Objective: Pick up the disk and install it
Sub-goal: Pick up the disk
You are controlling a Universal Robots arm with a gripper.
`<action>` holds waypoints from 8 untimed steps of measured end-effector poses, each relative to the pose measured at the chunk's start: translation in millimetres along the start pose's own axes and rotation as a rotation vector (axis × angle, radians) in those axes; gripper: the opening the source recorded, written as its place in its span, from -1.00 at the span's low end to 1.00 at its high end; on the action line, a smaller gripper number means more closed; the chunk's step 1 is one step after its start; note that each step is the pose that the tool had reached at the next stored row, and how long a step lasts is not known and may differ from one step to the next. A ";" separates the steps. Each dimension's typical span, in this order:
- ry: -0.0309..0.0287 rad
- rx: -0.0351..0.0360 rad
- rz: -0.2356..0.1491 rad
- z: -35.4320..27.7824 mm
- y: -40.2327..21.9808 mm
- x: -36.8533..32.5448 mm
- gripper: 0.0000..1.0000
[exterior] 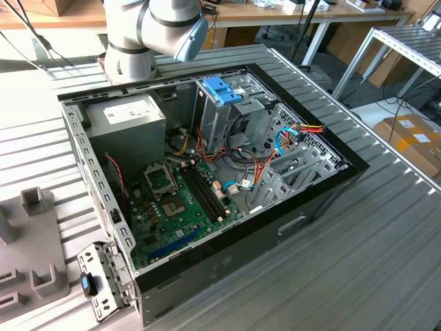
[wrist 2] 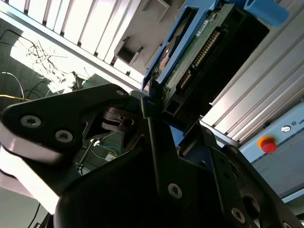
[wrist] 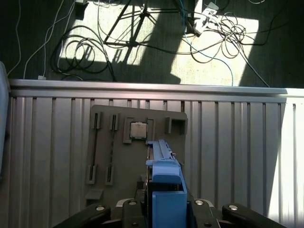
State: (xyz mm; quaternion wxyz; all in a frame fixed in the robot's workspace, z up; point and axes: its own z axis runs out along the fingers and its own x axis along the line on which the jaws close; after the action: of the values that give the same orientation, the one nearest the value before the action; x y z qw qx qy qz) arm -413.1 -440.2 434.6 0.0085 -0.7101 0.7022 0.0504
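Gripper (wrist 2: 153, 102) is clamped on the disk (wrist 2: 192, 59). In the second wrist view the fingers close on one end, and the rest of the body and its blue side rails stick out past them. You're carrying it over the grey fixture tray (wrist: 116, 161) on the ribbed table (wrist: 237, 156), off to the exterior view's left of the PC case (exterior: 303, 207). I can't tell how far it sits above the tray.

Risks as I judge them:

- **End grip, long overhang:** a quick swing or wrist turn could pivot the disk in the jaws. It would then reach the case skewed, or slip out.
- **Drop:** a processor chip (wrist: 138, 129) sits in the tray right under the load. If the disk falls here you damage both.
- **Exposed parts:** the circuit board and connector pins face outward. A scrape on the case rim or the drive cage (exterior: 231, 121) would hit them first.
- **Cage entry:** a blue bracket (exterior: 222, 89) already sits at the top of the cage, so watch you don't foul it. The rails need to go in square, since a tilt will likely jam them partway.
- **Loose cables:** the cables (exterior: 258, 169) lie just beside the cage, so they could snag or get pinched.
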 end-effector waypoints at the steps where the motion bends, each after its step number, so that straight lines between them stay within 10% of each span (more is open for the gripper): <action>1: 0.0000 0.0001 0.000 -0.4 0.1 0.0 -0.26; 8: 0.0001 0.0000 0.000 -3.3 0.2 -0.3 -0.26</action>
State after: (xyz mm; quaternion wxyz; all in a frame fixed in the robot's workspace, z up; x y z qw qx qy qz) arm -413.1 -440.2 437.9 0.0085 -0.7101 0.7022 0.0503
